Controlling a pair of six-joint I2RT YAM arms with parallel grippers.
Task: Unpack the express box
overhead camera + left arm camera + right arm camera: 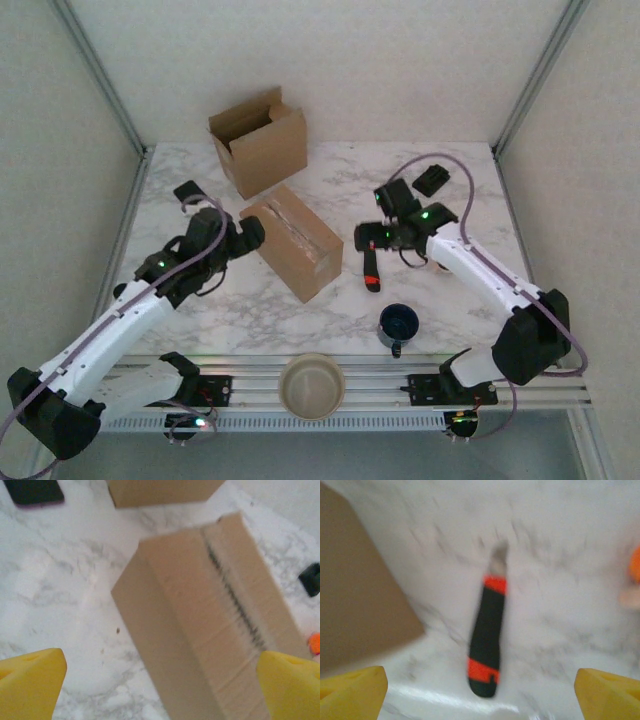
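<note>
1. Brown cardboard express box [292,243], shut with clear tape along its top seam, lies at a slant in the middle of the white marble table [345,170].
2. From the left wrist, the same box [200,625] runs away from the camera. Its taped seam shows as a dark line, though the picture is blurred.
3. Left pincer [250,233] sits at the box's left end. In its wrist view the pincer [160,682] is released, yellow fingertips [30,680] spread wide, with the near end of the box between them. I cannot tell whether either tip touches the cardboard.
4. Right pincer [368,238] hangs just right of the box, above a utility knife [372,268] lying flat on the table.
5. From the right wrist, the knife [487,635] has a black handle with orange bands and a grey blade pointing away. The pincer [479,692] is released, its yellow tips standing apart on either side of the knife and clear of it.
6. Behind the taped box stands a second cardboard box [258,140], upright with its flaps open.
7. Dark blue mug [398,325] stands near the front edge on the right. A beige bowl [311,385] sits at the near edge, between the arm bases.
</note>
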